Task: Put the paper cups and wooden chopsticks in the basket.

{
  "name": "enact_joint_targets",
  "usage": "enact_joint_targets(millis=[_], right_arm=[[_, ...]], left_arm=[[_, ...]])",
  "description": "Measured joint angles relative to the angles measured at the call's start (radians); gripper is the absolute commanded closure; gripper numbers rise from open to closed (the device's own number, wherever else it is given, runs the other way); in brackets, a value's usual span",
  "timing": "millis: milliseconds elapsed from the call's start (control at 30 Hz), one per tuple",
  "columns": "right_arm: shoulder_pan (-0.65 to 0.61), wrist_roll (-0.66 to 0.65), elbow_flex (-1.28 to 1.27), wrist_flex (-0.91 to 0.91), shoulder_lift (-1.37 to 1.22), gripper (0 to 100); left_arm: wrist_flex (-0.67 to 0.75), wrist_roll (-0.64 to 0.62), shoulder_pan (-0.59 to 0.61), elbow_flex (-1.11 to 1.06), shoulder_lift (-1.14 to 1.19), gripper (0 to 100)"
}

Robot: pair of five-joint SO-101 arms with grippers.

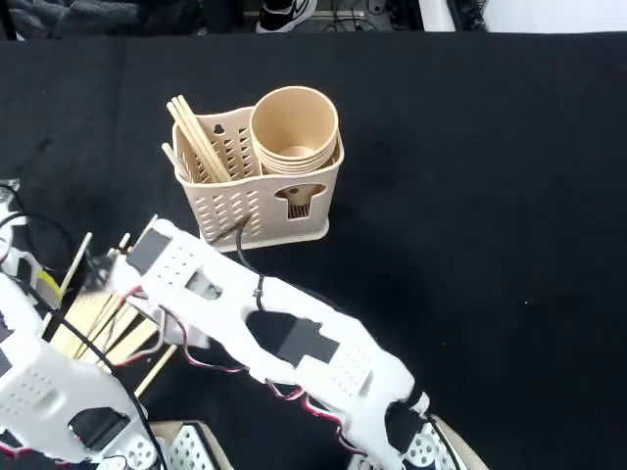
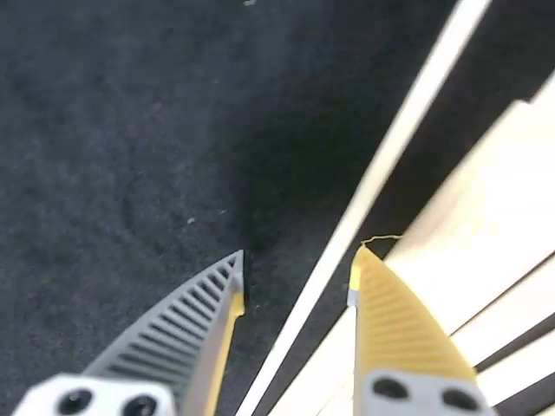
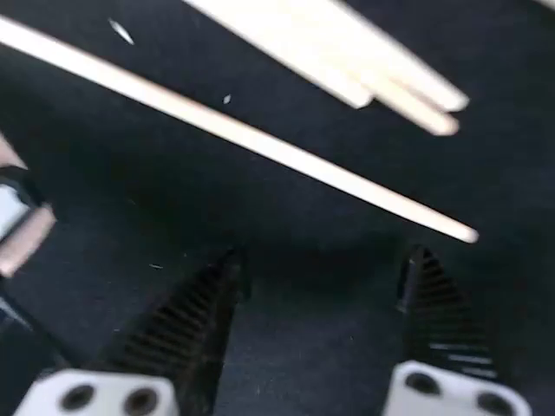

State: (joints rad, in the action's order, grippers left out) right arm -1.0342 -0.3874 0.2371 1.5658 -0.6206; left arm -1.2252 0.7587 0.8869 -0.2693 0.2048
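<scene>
on the desk (image 1: 490,245) a loose chopstick (image 2: 381,173) runs through the open, empty left tool (image 2: 299,254), basket (image 1: 294,211) at 2 o'clock; right tool (image 3: 326,254) open, empty too.

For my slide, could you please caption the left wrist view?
Open left gripper straddles a wooden chopstick on black cloth.

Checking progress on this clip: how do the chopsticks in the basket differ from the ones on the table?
The chopsticks in the basket stand tilted, tips above the rim of the basket, in the compartment next to the paper cups. The loose chopsticks lie flat on the black table, partly under the arms. The first set is put away, the loose set not yet. Both are pale wood.
</scene>
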Motion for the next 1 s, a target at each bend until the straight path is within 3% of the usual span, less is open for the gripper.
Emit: enact_joint_targets(millis=[367,500,700,900,1000], right_arm=[[-0.008,-0.083,-0.261,-0.095,0.204,71.6],[-0.008,-0.118,-0.407,-0.1,0.321,71.6],[-0.008,-0.12,-0.635,-0.15,0.563,71.6],[-0.008,-0.1,-0.79,-0.155,0.786,71.6],[-0.008,-0.075,-0.825,-0.155,0.852,71.6]], left_arm=[[0.003,0.0,-0.097,-0.018,0.0,79],[0.112,0.003,-0.117,-0.02,0.0,79],[0.143,0.16,-0.152,-0.054,0.0,79],[0.181,0.186,-0.164,-0.069,0.058,80],[0.181,0.187,-0.175,-0.044,0.135,88]])
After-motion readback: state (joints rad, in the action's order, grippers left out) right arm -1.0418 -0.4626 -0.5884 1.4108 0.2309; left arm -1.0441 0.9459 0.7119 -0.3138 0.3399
